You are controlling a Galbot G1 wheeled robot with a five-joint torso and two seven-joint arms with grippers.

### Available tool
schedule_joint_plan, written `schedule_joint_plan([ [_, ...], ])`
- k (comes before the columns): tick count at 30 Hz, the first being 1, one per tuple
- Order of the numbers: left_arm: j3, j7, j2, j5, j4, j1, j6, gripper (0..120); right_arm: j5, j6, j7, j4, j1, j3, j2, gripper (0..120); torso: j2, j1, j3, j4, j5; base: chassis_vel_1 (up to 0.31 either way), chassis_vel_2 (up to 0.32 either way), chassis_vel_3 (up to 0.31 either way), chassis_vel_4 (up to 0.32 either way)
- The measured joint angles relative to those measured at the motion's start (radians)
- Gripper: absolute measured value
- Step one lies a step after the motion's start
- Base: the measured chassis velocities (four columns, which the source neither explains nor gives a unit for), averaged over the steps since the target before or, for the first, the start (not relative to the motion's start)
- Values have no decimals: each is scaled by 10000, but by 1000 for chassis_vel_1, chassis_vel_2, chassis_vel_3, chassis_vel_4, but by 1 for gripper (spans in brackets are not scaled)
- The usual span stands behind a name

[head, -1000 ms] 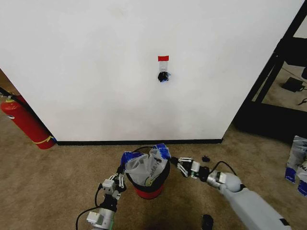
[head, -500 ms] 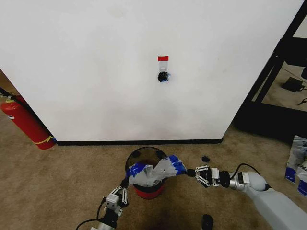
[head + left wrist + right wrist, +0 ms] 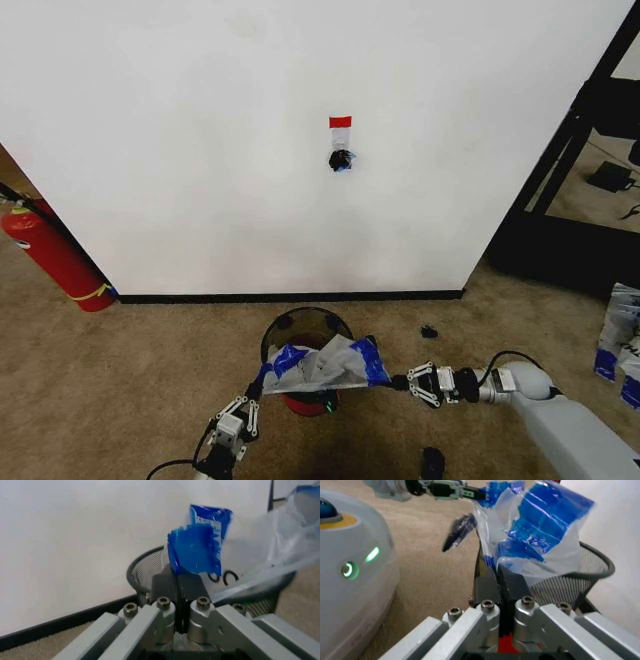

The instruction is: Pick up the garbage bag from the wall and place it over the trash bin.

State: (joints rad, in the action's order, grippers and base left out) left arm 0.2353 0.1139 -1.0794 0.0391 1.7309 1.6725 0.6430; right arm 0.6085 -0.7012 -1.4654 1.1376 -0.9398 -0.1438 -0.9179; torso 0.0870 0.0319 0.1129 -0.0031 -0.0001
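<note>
Head view | garbage bag [image 3: 322,367] stretched flat, blue-patched | over trash bin [image 3: 300,328]

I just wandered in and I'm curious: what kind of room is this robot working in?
Probably an office or lab corner, not a home: thin brown carpet, a plain white wall with a red fire extinguisher leaning against it, and black metal shelving to the side.

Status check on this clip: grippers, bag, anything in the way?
Left gripper and right gripper shut on the garbage bag, one per side. Bag stretched flat across the near rim of the trash bin, not yet over it. No obstruction visible.
</note>
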Motion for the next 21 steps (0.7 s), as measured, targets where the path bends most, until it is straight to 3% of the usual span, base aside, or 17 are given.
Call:
schedule_joint_plan([
  [6,-67,278,-44,-538,-582,-36,-249,0,-268,-311,63,-608,116,-41,-293,0,0,0,0,1,-1,0,0,0,0],
  [11,-205,545,-243,-791,-1237,-390,-364,0,-862,-1124,919,-1407,124,-27,-848,0,0,0,0,0,2,0,0,0,0],
  [21,-428,626,-546,-792,-1461,-850,-558,0,-1626,-1209,2361,-1867,236,105,-1254,0,0,0,1,0,1,0,0,0,0],
])
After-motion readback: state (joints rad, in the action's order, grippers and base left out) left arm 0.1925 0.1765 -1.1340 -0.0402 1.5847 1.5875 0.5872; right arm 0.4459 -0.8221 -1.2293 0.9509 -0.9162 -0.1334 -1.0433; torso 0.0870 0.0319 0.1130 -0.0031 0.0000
